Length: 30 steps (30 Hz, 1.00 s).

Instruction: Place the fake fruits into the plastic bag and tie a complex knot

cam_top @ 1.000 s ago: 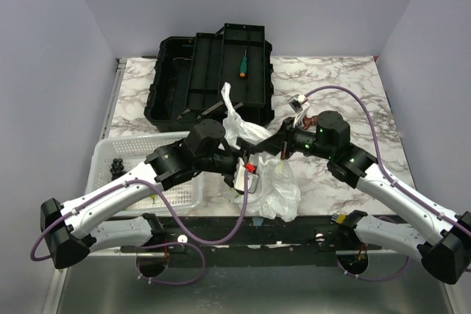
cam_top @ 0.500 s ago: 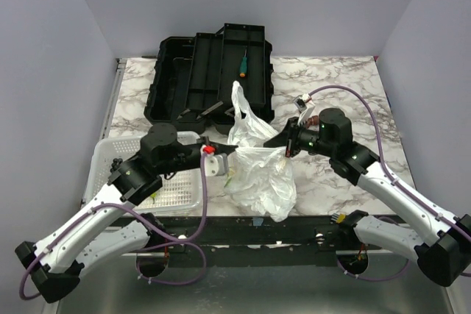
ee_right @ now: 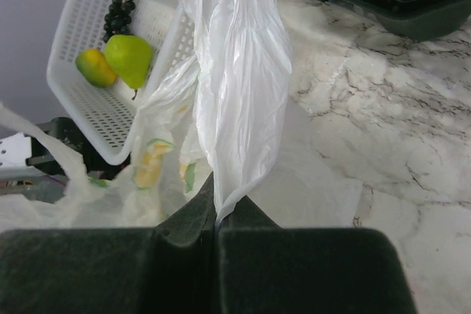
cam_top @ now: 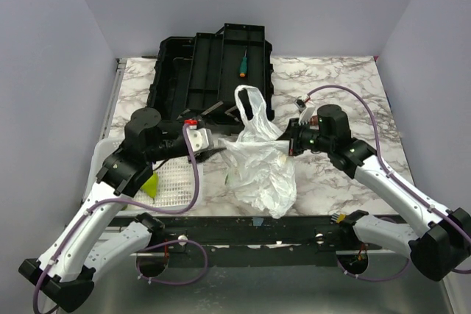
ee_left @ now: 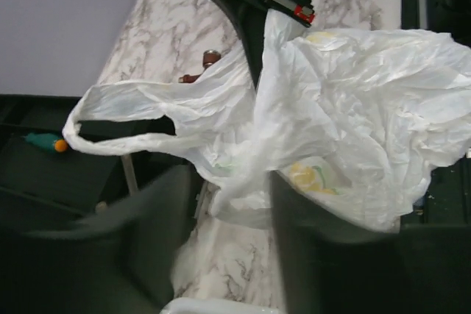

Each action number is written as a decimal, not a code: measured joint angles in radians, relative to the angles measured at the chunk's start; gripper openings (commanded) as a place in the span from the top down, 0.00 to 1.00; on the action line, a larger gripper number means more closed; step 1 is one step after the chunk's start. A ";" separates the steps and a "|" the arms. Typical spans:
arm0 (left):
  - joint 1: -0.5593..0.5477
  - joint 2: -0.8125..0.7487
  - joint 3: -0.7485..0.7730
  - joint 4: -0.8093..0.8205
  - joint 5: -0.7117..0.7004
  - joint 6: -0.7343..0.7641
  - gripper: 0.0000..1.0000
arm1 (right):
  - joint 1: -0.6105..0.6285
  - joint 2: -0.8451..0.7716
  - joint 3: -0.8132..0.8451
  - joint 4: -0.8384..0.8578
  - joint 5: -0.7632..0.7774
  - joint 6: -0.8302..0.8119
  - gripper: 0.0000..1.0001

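Big change over the last second: my left arm has swung out and back toward the left, away from the middle where both grippers were bunched on the bag. The left gripper (ee_left: 224,237) now sits partly open. Bag film hangs in the gap between its fingers, but nothing looks pinched.

The right gripper (ee_right: 217,229) hasn't let go. Its jaws are closed tight on a twisted strip at the neck of the plastic bag (cam_top: 257,170).

The bag is held up above the marble table (cam_top: 346,79) by the right gripper, centre-front, between the two grippers. One loop handle (cam_top: 250,104) stands up free behind it.

No finished knot visible. The neck looks twisted only, so I judge the tying as in progress, with the left hand resetting for another grab.

Problem: a green pear (ee_right: 129,56) and a yellow-orange fruit (ee_right: 96,68) sit in the white perforated basket (ee_right: 77,12), next to a dark grape bunch (ee_right: 118,12). So loading looks incomplete.

Yellow-green patches show through the bag. I can't tell whether they're fruit or print.
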 measured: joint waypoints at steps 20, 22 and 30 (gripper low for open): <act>-0.109 0.176 0.063 -0.256 0.135 -0.019 1.00 | -0.031 0.031 0.040 -0.040 -0.082 -0.028 0.99; -0.029 0.172 0.089 -0.245 0.134 -0.023 1.00 | -0.057 0.064 0.048 -0.068 -0.087 -0.045 0.99; 0.162 0.149 0.116 -0.097 -0.007 -0.061 0.36 | -0.081 0.192 0.065 -0.096 -0.156 -0.060 0.99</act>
